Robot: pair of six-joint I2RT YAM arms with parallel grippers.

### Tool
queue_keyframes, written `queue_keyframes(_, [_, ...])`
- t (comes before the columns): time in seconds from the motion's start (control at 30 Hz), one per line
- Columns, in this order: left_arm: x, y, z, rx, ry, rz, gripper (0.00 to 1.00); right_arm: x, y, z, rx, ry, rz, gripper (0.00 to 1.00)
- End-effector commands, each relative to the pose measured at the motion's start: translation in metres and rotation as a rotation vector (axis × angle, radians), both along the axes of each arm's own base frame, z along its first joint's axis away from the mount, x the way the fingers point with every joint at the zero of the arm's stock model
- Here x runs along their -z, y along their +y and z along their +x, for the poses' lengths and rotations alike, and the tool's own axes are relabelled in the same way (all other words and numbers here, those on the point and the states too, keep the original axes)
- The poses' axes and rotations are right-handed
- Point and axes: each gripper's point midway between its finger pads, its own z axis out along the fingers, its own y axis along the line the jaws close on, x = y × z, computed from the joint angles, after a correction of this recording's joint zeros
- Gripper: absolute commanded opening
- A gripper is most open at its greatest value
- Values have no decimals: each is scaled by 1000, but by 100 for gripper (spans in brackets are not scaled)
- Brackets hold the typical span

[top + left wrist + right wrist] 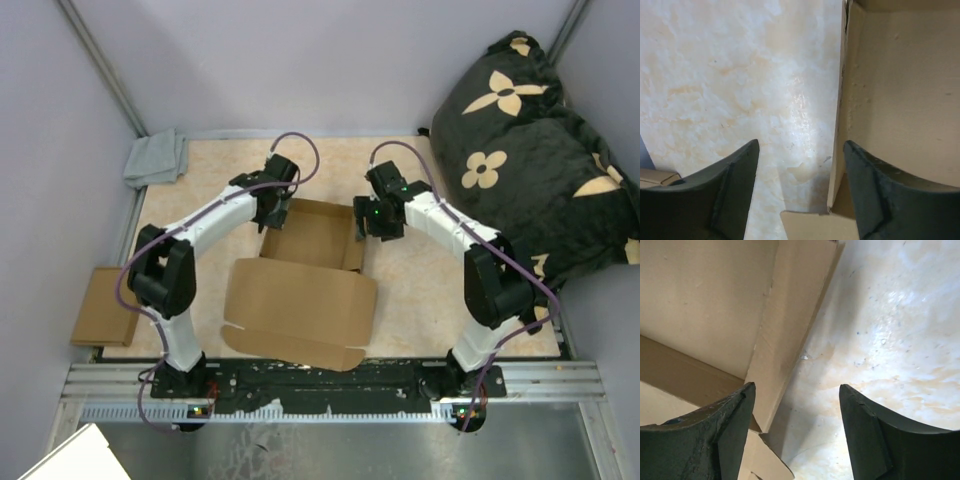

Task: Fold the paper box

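While my two arms bend in from both sides like a hug, the plain brown cardboard paper box (300, 305) sits in the middle of the pale speckled table (425, 285). Its big lid flap lies flat toward my bases. My left gripper (272, 212) points down at the box's left wall, jaws wide apart, with the wall standing between them. My right gripper (362, 222) does the same at the right wall, jaws spread and holding nothing.

The beige marbled table (420, 300) carries the paper box (300, 300) at its middle — lid flap spread toward the near edge. Far-left of the box lies 1 grey folded cloth (157, 158). Far-right of the box, 1 black flowered cushion (530, 150) overlaps the table's corner.
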Motion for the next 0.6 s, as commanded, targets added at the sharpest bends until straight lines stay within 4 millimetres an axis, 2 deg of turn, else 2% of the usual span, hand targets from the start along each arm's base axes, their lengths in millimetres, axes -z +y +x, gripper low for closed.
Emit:
queue_keyframes(0.0, [-61, -13, 3, 20, -117, -134, 80, -53, -7, 33, -61, -151, -61, 69])
queue_keyframes(0.07, [-73, -13, -4, -8, -135, -178, 80, -67, -1, 51, -108, -206, -72, 69])
queue_keyframes(0.17, [-86, -18, -18, -16, -148, -274, 76, -87, 23, 78, -256, -303, -31, 67])
queue_keyframes(0.23, [-88, -22, -32, -13, -134, -345, 72, -92, 39, 98, -340, -370, -14, 64])
queue_keyframes(0.37, [-83, -27, -56, -30, -133, -465, 69, -78, 58, 130, -455, -408, -29, 60])
queue_keyframes(0.4, [-81, -26, -61, -37, -137, -486, 68, -65, 61, 136, -474, -388, -41, 60])
queue_keyframes(0.43, [-74, -25, -69, -44, -127, -500, 68, -61, 65, 142, -485, -385, -43, 60])
queue_keyframes(0.57, [-63, -16, -89, -69, -106, -516, 68, -45, 84, 154, -545, -373, -56, 61])
